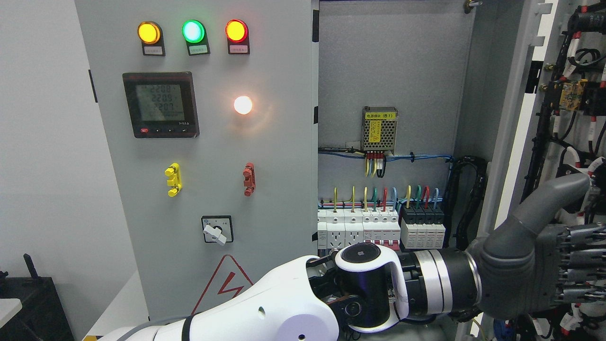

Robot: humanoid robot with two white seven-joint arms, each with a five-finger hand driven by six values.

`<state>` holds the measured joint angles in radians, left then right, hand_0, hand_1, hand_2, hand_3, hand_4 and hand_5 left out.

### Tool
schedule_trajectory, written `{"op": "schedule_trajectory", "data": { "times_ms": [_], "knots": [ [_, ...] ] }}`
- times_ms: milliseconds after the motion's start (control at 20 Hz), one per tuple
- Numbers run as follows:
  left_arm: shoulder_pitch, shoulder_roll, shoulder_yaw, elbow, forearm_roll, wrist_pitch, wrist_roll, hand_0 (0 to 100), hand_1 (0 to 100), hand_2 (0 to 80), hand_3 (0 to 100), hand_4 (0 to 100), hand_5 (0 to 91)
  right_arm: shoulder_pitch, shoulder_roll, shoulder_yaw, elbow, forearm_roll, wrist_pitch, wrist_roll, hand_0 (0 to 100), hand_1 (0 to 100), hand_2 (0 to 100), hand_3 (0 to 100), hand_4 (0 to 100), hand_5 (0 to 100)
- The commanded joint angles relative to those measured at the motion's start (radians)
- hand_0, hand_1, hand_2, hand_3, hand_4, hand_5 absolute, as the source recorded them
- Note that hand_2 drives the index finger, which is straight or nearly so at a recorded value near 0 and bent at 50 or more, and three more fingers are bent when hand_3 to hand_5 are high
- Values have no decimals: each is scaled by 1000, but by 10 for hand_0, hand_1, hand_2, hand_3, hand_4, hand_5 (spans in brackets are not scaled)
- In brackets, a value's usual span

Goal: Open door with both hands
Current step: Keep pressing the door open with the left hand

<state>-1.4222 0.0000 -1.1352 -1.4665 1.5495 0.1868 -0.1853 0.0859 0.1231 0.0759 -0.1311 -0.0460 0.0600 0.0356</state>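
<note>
Head view, from the left: a pale wall [42, 142] fills the left edge, with a dark object [28, 298] low in the corner. Next stands the grey cabinet panel [265, 156], which carries three lit indicator lamps in a row along its top: amber [148, 32], green [193, 31] and red [236, 30]. Below them sits a digital meter [160, 104] with a lit display, and to its right a glowing white lamp [243, 104]. Lower down are a yellow handle [173, 179] and a red handle [249, 179], then a rotary selector switch [217, 230], then a red lightning warning triangle [227, 282] near the bottom.

The left arm [284, 303] comes in from the lower left, white-shelled, and reaches across to the right. Behind it the cabinet interior [393, 66] lies exposed: a meshed power supply [379, 129] with a yellow label, blue wiring running beneath it, and a row of circuit breakers [378, 229] fed by coloured wires.

The left hand [544, 270] sits far right, its grey thumb raised and its fingers [580, 265] stretched out straight to the right, clasping nothing. The open door stands swung out at the right, its inner face [575, 94] showing cables and components.
</note>
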Motion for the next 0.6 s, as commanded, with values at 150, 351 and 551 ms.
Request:
{"op": "schedule_trajectory", "data": {
  "times_ms": [150,351,551],
  "knots": [
    [6,-23,31,0,-3,14,-2,0,0,0,0,43,0,0,1,1,1,0,0,0,0,0,0,0,0,0],
    [26,-3,71,2,-3,37,-5,0,0,0,0,43,0,0,0,1,-1,0,0,0,0,0,0,0,0,0],
    [51,63,107,3,-3,63,-11,0,0,0,0,43,0,0,0,-1,1,0,0,0,0,0,0,0,0,0]
  ]
}}
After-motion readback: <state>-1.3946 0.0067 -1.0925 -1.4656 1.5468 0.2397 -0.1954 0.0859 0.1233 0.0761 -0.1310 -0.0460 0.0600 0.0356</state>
